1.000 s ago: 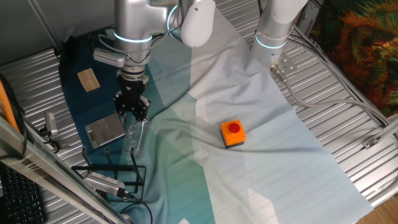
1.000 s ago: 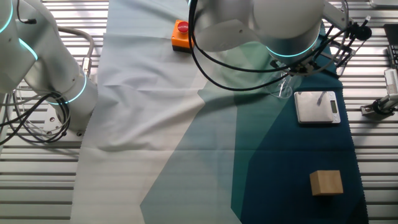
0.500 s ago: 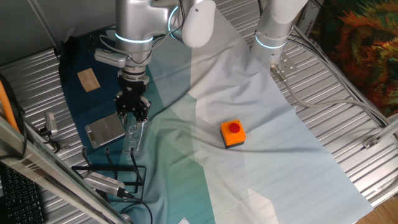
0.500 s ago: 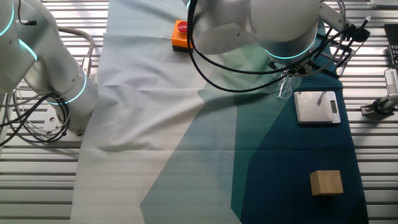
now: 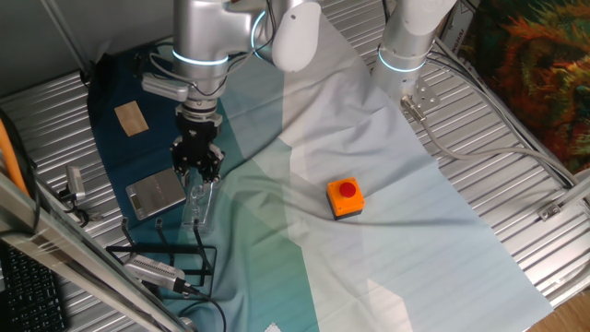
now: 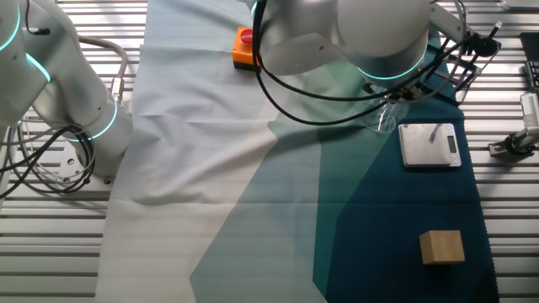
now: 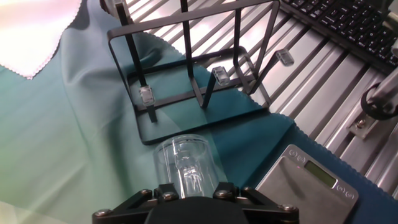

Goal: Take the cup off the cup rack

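Note:
The cup is a clear glass that lies along my fingers in the hand view, its base end between them. My gripper is shut on it. In one fixed view the gripper points down with the cup below it, over the teal cloth. The cup rack, black wire with upright prongs, stands beyond the cup, apart from it. The rack shows near the top edge and at the far right in the other fixed view. The cup shows there under the arm.
A flat grey metal scale lies just beside the cup, also in the hand view. A wooden block lies farther back. An orange button box sits on the pale cloth. A silver cabled tool lies by the rack.
Nothing has visibly changed apart from a very slight shift of the arm; the cup stays in the gripper.

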